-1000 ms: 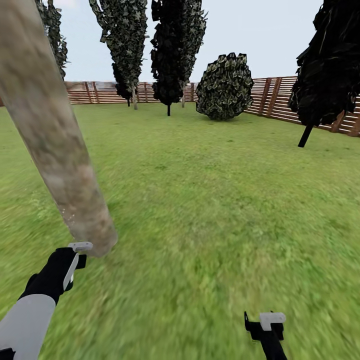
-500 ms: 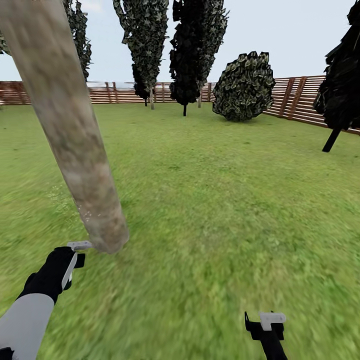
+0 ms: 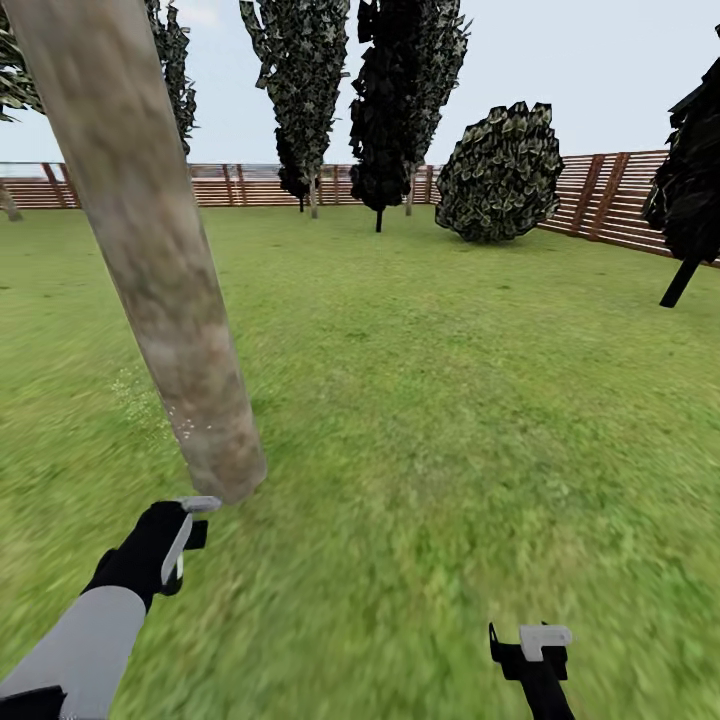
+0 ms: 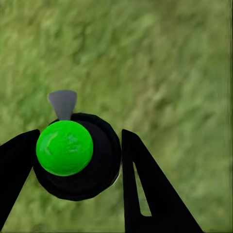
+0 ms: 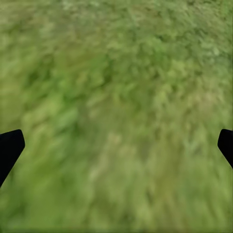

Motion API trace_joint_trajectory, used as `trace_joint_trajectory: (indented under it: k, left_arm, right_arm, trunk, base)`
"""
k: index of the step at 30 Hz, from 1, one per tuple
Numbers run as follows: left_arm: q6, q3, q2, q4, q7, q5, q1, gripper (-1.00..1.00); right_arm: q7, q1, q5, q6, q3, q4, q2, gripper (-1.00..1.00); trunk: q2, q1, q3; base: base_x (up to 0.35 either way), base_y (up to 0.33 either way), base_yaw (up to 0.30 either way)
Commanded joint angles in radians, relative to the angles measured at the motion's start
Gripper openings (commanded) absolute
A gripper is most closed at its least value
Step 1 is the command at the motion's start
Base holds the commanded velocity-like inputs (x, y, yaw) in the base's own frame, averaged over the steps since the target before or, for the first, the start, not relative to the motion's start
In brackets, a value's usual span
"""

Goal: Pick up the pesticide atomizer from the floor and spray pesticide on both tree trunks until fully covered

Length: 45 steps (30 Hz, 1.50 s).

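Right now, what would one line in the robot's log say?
left claw: shut on sprayer | right claw: open over grass | tree trunk: just ahead of left claw

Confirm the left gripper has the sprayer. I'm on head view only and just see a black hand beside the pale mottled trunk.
Observer: Yes. In the left wrist view the left gripper is closed on a round black sprayer bottle, with a finger against each side.
Operator: Anything on top of it?
Observer: A glossy green dome cap, with a flat grey nozzle tab jutting out past it.
Operator: Right gripper?
Observer: In the right wrist view the right gripper is wide open, with blurred green grass between the fingers.
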Motion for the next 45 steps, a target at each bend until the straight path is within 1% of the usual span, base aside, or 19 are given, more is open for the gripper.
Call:
trace_joint_trajectory:
  k: [1,6,8,10,13,15,16,18,20,23,25,26,28,31,32,33,35,37,45]
  left_arm:
    - [0.006,-0.001,0.001,0.002,-0.012,-0.011,-0.019,-1.0]
    - [0.012,0.002,0.011,0.013,-0.018,-0.009,-0.132,-1.0]
    - [0.058,0.004,0.014,0.012,-0.018,-0.013,-0.188,-1.0]
    - [0.079,0.005,0.042,0.007,-0.018,-0.014,-0.203,-1.0]
    - [0.086,0.006,0.126,0.004,-0.022,-0.006,-0.208,-1.0]
    - [0.088,0.001,0.117,0.0,-0.022,-0.006,-0.208,-1.0]
    - [0.088,-0.001,0.103,0.0,-0.022,-0.006,-0.209,-1.0]
    - [0.088,-0.003,0.044,-0.001,-0.021,-0.009,-0.228,-1.0]
    - [0.089,-0.004,0.032,-0.001,-0.02,-0.009,-0.245,-1.0]
    - [0.09,-0.002,0.053,-0.008,-0.02,-0.015,-0.253,-1.0]
    - [0.091,0.001,0.132,-0.021,-0.022,-0.006,-0.252,-1.0]
    - [0.091,-0.001,0.123,-0.022,-0.022,-0.006,-0.253,-1.0]
    - [0.093,-0.007,0.065,-0.024,-0.022,-0.008,-0.272,-1.0]
    - [0.13,-0.009,0.053,-0.024,-0.022,-0.007,-0.305,-1.0]
    - [0.141,-0.008,0.059,-0.024,-0.022,-0.007,-0.313,-1.0]
    - [0.153,-0.002,0.115,-0.035,-0.023,-0.007,-0.321,-1.0]
    - [0.154,-0.002,0.152,-0.037,-0.023,-0.006,-0.314,-1.0]
    - [0.153,-0.009,0.161,-0.054,-0.025,-0.006,-0.306,-1.0]
    - [0.153,-0.008,0.152,-0.07,-0.027,-0.007,-0.304,-1.0]
  right_arm:
    - [-0.005,0.0,-0.004,-0.002,0.009,0.001,0.0,1.0]
    - [-0.005,0.0,-0.004,-0.002,0.009,0.001,0.0,1.0]
    - [-0.005,0.0,-0.004,-0.002,0.009,0.001,0.0,1.0]
    - [-0.005,0.0,-0.004,-0.002,0.009,0.001,0.0,1.0]
    - [-0.005,0.0,-0.004,-0.002,0.009,0.001,0.0,1.0]
    - [-0.005,0.0,-0.004,-0.002,0.009,0.001,0.0,1.0]
    - [-0.005,0.0,-0.004,-0.002,0.009,0.001,0.0,1.0]
    - [-0.005,0.0,-0.005,-0.002,0.009,0.001,0.0,1.0]
    - [-0.005,0.0,-0.004,-0.002,0.008,0.001,0.0,1.0]
    - [-0.005,0.0,-0.004,-0.002,0.009,0.002,0.0,1.0]
    - [-0.005,0.0,-0.004,-0.001,0.009,0.002,0.0,1.0]
    - [-0.005,0.0,-0.004,-0.001,0.009,0.002,0.0,1.0]
    - [-0.005,0.0,-0.004,0.0,0.009,0.002,0.0,1.0]
    - [-0.005,0.0,-0.004,0.0,0.009,0.002,0.0,1.0]
    - [-0.005,0.0,-0.004,0.0,0.009,0.002,0.0,1.0]
    - [-0.005,0.0,-0.004,0.0,0.009,0.002,0.0,1.0]
    - [-0.005,0.0,-0.004,0.0,0.009,0.002,0.0,1.0]
    - [-0.005,0.0,-0.004,0.0,0.009,0.002,0.0,1.0]
    - [-0.005,0.0,-0.004,0.0,0.009,0.002,0.0,1.0]
  trunk:
    - [0.0,0.0,-0.001]
    - [0.0,0.0,-0.001]
    - [0.0,0.0,-0.001]
    - [0.0,0.0,-0.001]
    - [0.0,0.0,-0.001]
    - [0.0,0.0,-0.001]
    - [0.0,0.0,-0.001]
    - [0.0,0.0,-0.001]
    - [0.0,0.0,-0.001]
    - [0.0,0.0,-0.001]
    - [0.0,0.0,-0.001]
    - [0.0,0.0,-0.001]
    - [0.0,0.0,-0.001]
    - [0.0,0.0,-0.001]
    - [0.0,0.0,-0.001]
    - [0.0,0.0,-0.001]
    - [0.0,0.0,-0.001]
    - [0.0,0.0,-0.001]
    - [0.0,0.0,-0.001]
  base:
    - [0.0,0.0,0.0]
    - [0.0,0.0,0.0]
    - [0.0,0.0,0.0]
    - [0.0,0.0,0.0]
    - [0.0,0.0,0.0]
    - [0.0,0.0,0.0]
    - [0.0,0.0,0.0]
    - [0.0,0.0,0.0]
    - [0.0,0.0,0.0]
    - [0.0,0.0,0.0]
    - [0.0,0.0,0.0]
    - [0.0,0.0,0.0]
    - [0.0,0.0,0.0]
    - [0.0,0.0,0.0]
    - [0.0,0.0,0.0]
    - [0.0,0.0,0.0]
    - [0.0,0.0,0.0]
    - [0.0,0.0,0.0]
    - [0.139,-0.191,0.0]
